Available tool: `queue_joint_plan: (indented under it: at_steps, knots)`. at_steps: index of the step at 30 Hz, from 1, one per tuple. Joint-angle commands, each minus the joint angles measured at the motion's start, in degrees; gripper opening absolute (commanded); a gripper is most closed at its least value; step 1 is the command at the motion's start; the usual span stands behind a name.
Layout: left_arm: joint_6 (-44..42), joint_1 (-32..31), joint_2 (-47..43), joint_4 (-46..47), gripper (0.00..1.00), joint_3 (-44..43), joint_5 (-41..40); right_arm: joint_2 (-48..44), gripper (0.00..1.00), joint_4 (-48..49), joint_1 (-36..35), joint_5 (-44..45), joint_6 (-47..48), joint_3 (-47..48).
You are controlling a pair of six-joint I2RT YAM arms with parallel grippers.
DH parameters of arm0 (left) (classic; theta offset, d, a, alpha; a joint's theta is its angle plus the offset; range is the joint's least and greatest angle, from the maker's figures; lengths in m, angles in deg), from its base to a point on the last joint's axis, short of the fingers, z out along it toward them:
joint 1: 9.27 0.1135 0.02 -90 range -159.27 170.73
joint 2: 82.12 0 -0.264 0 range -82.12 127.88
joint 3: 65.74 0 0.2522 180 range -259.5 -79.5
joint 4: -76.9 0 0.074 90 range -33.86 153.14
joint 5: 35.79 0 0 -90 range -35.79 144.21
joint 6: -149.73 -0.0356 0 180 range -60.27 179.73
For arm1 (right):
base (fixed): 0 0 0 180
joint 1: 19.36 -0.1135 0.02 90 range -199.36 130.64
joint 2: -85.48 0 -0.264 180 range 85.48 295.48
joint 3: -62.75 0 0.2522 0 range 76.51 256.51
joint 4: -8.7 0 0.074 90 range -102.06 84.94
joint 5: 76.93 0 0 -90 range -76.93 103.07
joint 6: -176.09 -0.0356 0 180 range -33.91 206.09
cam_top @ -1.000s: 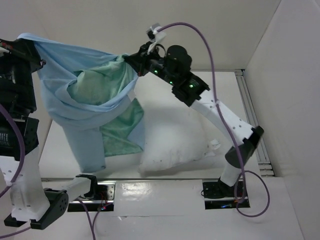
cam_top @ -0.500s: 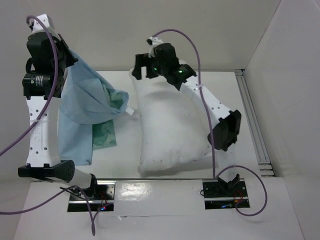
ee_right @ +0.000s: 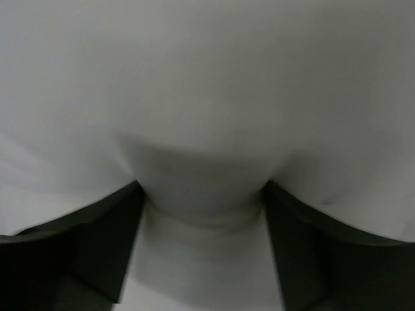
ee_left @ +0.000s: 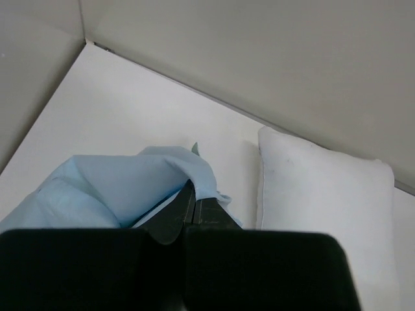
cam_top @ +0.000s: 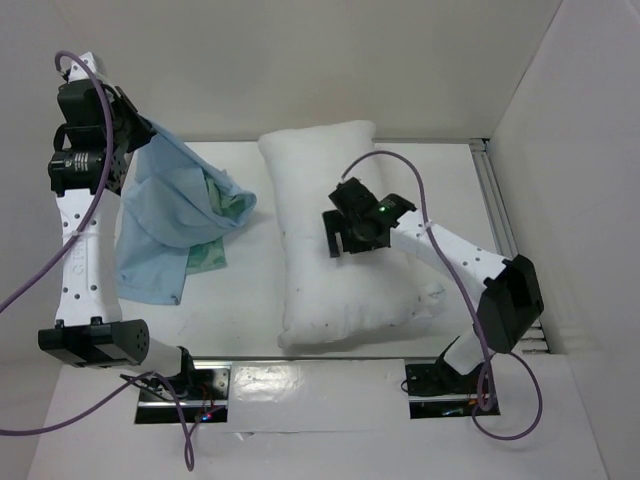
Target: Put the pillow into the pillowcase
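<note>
Blue-and-green pillowcase (cam_top: 165,215) hangs from the L pincer (cam_top: 138,128), which is raised over the far-left part of the bench (cam_top: 250,285). That pincer is pressed together on a bunched bit of the cloth. In the L wrist view, lt-blue fabric wraps round the closed tips. The lower part of the case droops and lies crumpled on the bench, w/ its sea-green face showing in the fold and near the bottom edge. The white pillow (cam_top: 330,295) lies flat mid-bench, long axis running far-to-near, just beside the case on its right and wholly outside it. The R pincer (cam_top: 343,238) is spread wide, tips pushed down into the pillow's middle. In the R wrist view, white fabric bulges up btw the two dark fingers (ee_right: 97,253).
</note>
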Motion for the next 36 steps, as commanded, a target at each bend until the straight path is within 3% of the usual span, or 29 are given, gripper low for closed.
queue_joint_plan:
  at_steps: [1,2,6,16,17,18,19,20,22,23,26,32,34,36]
  knots:
    - [2.0,0.5,-2.7,5.0,0.00,0.8,2.4,1.1,0.70,1.0,4.9,-1.3,-6.3,-7.6]
    - [2.0,0.5,-2.7,5.0,0.00,0.8,3.0,1.7,0.01,0.0,6.3,0.2,-8.8,-7.6]
    - [2.0,1.0,-2.7,5.0,0.00,1.3,3.5,-1.8,0.00,-9.0,12.3,20.1,-12.8,-3.5]
    - [3.6,1.0,-2.7,6.0,0.00,1.9,6.7,-9.8,0.00,-13.7,29.4,28.6,-4.9,3.0]
    - [3.6,1.0,-2.2,6.0,0.00,1.9,6.8,-9.8,0.11,-13.7,29.4,27.5,-4.0,2.5]
    - [3.6,1.0,-2.2,6.0,0.00,1.9,7.3,-9.8,0.54,-13.7,29.4,26.6,-4.0,2.5]
    - [3.6,1.0,-2.2,6.0,0.00,1.9,7.3,-10.6,0.69,-13.1,29.4,25.5,-2.7,2.5]
    - [3.6,1.0,-2.2,6.0,0.00,1.9,7.8,-11.8,0.77,-12.1,29.4,22.1,-2.0,3.0]
    - [3.6,1.0,-2.2,6.0,0.00,2.5,7.8,-12.9,0.83,-8.3,26.4,17.3,-0.8,5.1]
    - [3.6,1.0,-2.7,6.0,0.00,2.5,7.8,-13.4,0.83,-6.3,25.1,11.6,-0.8,5.6]
    - [3.6,1.0,-3.4,6.0,0.00,2.5,7.8,-13.4,0.83,2.6,17.6,5.2,-0.8,6.3]
    - [4.8,1.0,-6.0,2.6,0.00,-0.2,10.4,-2.6,0.87,21.9,2.3,-4.3,3.8,8.7]
    - [5.5,1.7,-7.8,2.0,0.00,-0.2,13.7,2.6,0.93,27.2,0.2,-9.0,4.8,8.7]
    - [6.7,1.7,-9.1,2.0,0.00,0.4,17.3,6.9,0.93,32.5,-0.5,-12.9,5.4,11.2]
